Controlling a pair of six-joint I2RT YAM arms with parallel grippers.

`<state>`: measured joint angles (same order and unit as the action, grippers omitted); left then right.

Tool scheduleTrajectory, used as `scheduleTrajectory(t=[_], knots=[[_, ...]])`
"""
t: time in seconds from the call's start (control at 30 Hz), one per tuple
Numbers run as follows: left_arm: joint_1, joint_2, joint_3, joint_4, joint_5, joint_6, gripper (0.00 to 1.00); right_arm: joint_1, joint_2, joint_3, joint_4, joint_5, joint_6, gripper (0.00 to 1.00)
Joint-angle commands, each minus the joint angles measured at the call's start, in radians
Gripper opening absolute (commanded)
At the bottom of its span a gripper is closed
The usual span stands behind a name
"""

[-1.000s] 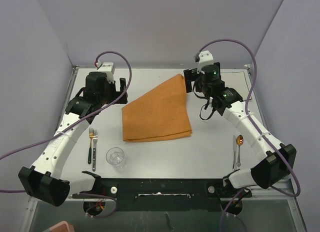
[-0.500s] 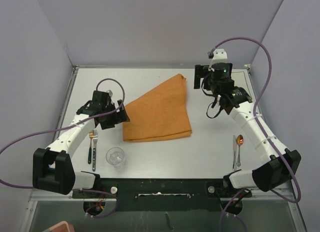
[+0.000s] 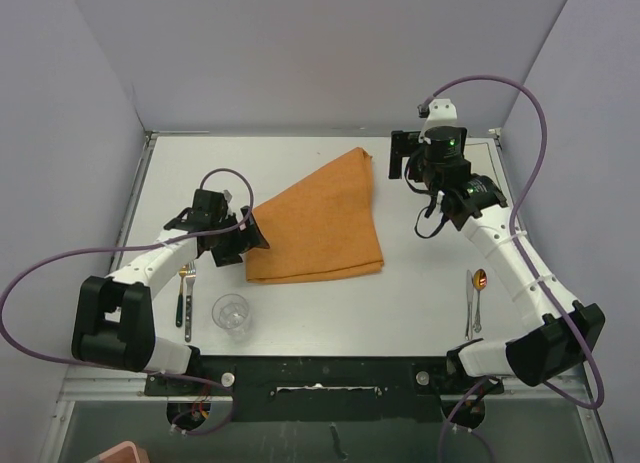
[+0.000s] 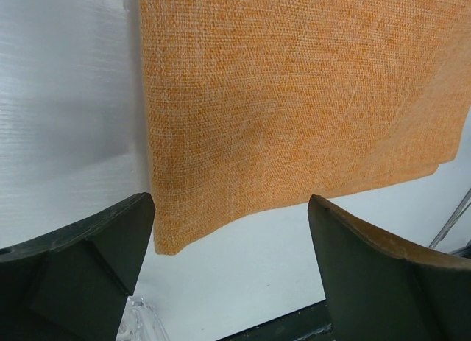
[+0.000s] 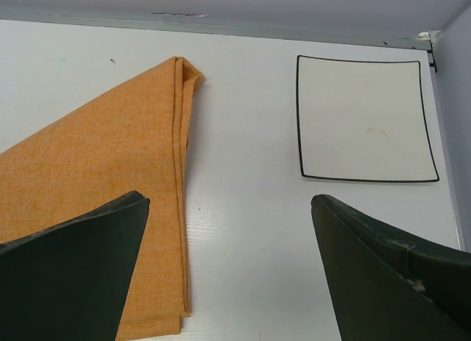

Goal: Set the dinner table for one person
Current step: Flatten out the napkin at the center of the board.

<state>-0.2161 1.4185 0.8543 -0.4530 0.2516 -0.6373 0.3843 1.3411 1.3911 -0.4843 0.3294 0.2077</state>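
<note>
Orange mat (image 3: 315,223) lies on the dinner table (image 3: 420,283), glass (image 3: 231,313) near its corner.

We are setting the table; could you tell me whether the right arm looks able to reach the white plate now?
Probably yes: the right end effector is open, and the white plate lies bare ahead of it, nothing between.

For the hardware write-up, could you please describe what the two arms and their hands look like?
Both the left arm and the right arm have white links with bulky black joints. A purple cable loops from each wrist. The left hand and the right hand each have two broad, dark, wedge-shaped fingers. A green light glows on the right wrist.
</note>
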Motion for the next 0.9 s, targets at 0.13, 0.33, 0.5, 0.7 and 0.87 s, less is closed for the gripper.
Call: scheduleTrajectory(t=[0.13, 0.33, 0.5, 0.7, 0.87], knots=[[-0.001, 0.025, -0.028, 0.076, -0.007, -0.004, 0.85, -0.025, -0.025, 0.013, -0.021, 0.005, 0.075, 0.98], [-0.001, 0.027, -0.041, 0.066, -0.016, 0.001, 0.85, -0.088, -0.016, -0.116, -0.097, -0.128, 0.332, 0.98], [-0.002, 0.026, -0.041, 0.080, -0.004, -0.004, 0.85, -0.104, -0.021, -0.298, -0.004, -0.330, 0.456, 0.98], [-0.002, 0.029, -0.033, 0.084, 0.002, 0.002, 0.85, -0.104, -0.017, -0.382, 0.005, -0.378, 0.447, 0.98], [-0.002, 0.052, -0.029, 0.092, 0.008, 0.000, 0.85, -0.100, 0.037, -0.386, -0.033, -0.402, 0.431, 0.98]])
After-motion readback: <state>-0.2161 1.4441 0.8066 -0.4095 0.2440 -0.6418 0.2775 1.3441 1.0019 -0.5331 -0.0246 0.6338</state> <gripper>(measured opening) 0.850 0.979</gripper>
